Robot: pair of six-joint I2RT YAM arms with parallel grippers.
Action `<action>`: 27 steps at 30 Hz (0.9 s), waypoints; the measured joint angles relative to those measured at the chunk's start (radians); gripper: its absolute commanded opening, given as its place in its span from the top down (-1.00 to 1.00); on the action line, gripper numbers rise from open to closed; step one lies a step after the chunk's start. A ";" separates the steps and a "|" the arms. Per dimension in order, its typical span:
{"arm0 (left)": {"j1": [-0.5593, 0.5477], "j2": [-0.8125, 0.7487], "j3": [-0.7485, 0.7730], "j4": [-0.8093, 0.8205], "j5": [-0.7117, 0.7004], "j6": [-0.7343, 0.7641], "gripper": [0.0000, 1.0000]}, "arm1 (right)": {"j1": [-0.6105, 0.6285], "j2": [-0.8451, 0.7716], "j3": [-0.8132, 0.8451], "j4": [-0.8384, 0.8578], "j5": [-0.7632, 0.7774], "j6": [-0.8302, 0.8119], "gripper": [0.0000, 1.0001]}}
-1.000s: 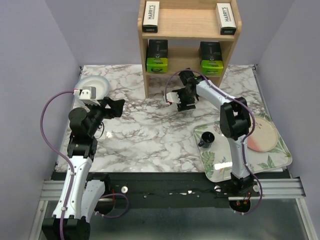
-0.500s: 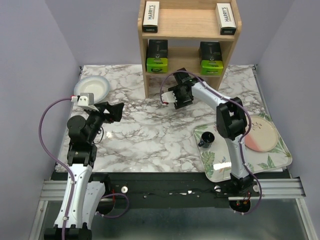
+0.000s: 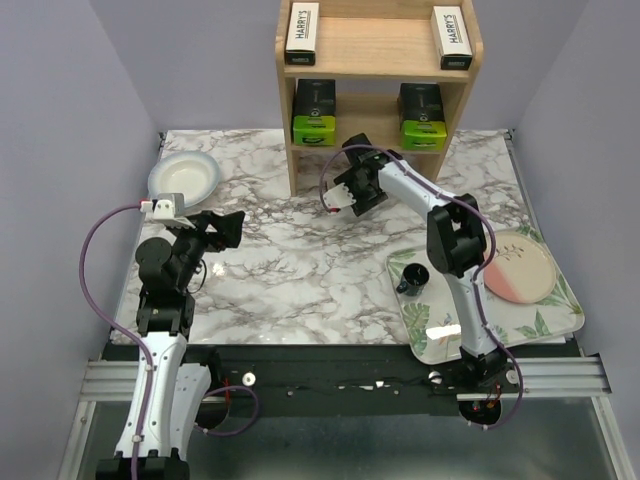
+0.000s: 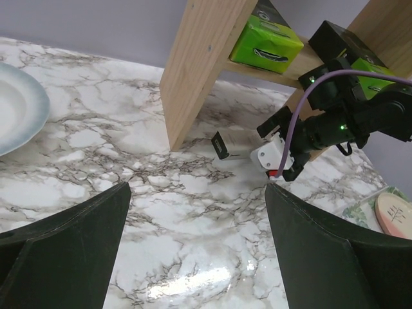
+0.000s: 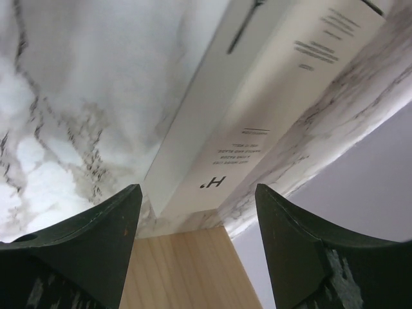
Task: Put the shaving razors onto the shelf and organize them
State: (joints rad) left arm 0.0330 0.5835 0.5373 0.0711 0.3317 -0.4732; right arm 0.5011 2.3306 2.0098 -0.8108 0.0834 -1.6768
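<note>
White razor box (image 5: 244, 109) beside shelf (image 4: 193, 71) foot | left gripper (image 3: 237, 217) spread | right gripper (image 5: 196, 188) spread astride it

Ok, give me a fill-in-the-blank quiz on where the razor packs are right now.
1. The shelf holds ___ Harry's boxes on its top tier.
2. The black packs with lime-green ends sit on its ___ tier.
3. The third Harry's box shows between the fingers of the ___ gripper.
4. The black cup stands on the leaf-patterned ___.
Answers: two; lower; right; tray.
</note>
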 measured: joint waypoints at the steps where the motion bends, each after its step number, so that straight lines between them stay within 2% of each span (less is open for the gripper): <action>1: 0.000 0.000 -0.002 0.003 0.000 -0.002 -0.89 | 0.000 -0.006 -0.010 -0.008 0.003 -0.029 -0.58; 4: 0.001 0.000 -0.005 0.014 0.000 -0.006 -0.91 | 0.005 -0.040 -0.066 -0.048 0.007 -0.113 -0.58; 8: 0.001 0.000 -0.008 0.034 0.000 -0.011 -0.90 | 0.016 -0.024 -0.089 -0.204 0.006 -0.180 -0.58; 15: 0.020 -0.026 -0.026 0.038 0.000 -0.011 -0.90 | 0.027 0.053 0.013 -0.328 0.020 -0.182 -0.58; 20: 0.036 -0.035 -0.028 0.039 0.000 -0.014 -0.90 | 0.036 0.048 -0.006 -0.315 0.045 -0.184 -0.57; 27: 0.038 -0.043 -0.045 0.048 0.001 -0.033 -0.91 | 0.095 -0.025 -0.174 -0.170 0.171 -0.210 -0.57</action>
State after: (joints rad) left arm 0.0708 0.5404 0.4923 0.1188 0.3325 -0.5060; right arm 0.5957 2.3054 1.8359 -0.9810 0.2543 -1.8870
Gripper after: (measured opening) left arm 0.952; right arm 0.787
